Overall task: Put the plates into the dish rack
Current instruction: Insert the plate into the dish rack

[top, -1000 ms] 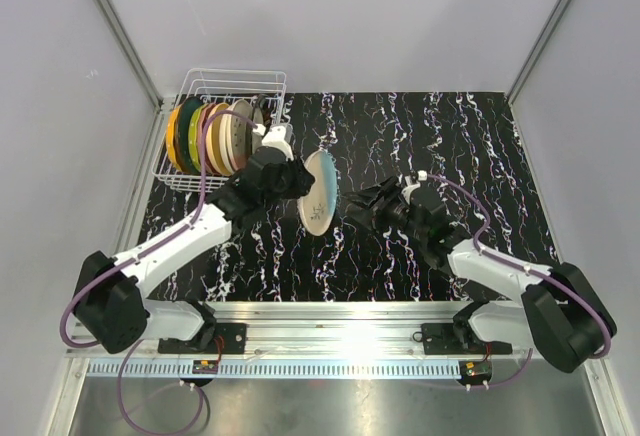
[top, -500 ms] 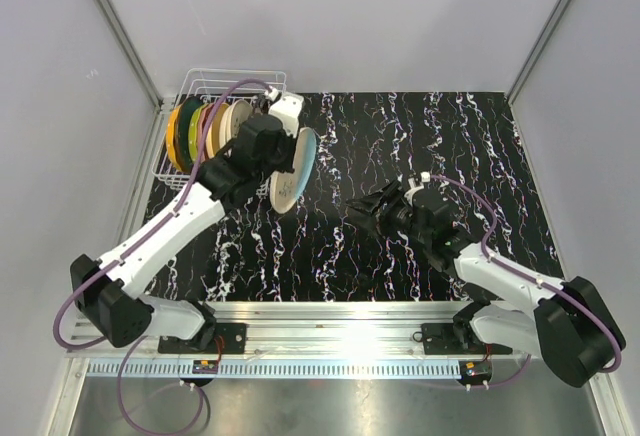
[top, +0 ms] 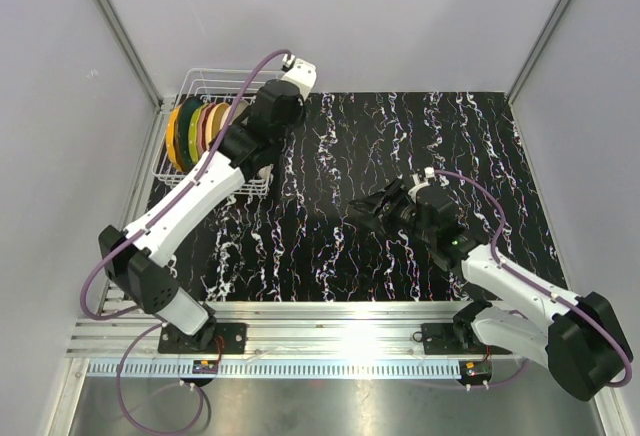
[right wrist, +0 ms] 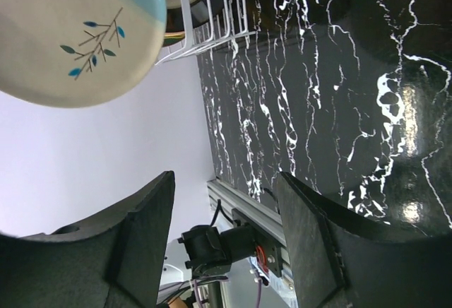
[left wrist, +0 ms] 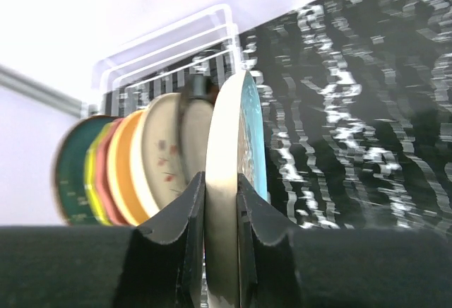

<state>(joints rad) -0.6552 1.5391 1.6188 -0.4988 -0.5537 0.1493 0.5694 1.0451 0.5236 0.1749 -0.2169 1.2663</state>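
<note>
The white wire dish rack (top: 262, 83) stands at the table's back left and holds several upright plates (top: 196, 133). My left gripper (top: 258, 138) reaches over its right side and is shut on the rim of a cream and blue plate (left wrist: 224, 145), held edge-on just right of the racked plates (left wrist: 159, 160). In the top view my arm hides this plate. The right wrist view shows its cream face with a blue branch motif (right wrist: 78, 32), raised in front of the rack (right wrist: 212, 11). My right gripper (top: 365, 211) is open and empty over mid-table, with fingers (right wrist: 145, 241) spread wide.
The black marbled table top (top: 420, 146) stretches right of the rack. Pale walls close in the back and both sides. An aluminium rail (top: 330, 311) runs along the near edge by the arm bases.
My left arm has carried the plate from mid-table up and back-left to the rack's right side. The right gripper has stayed open in about the same place.
</note>
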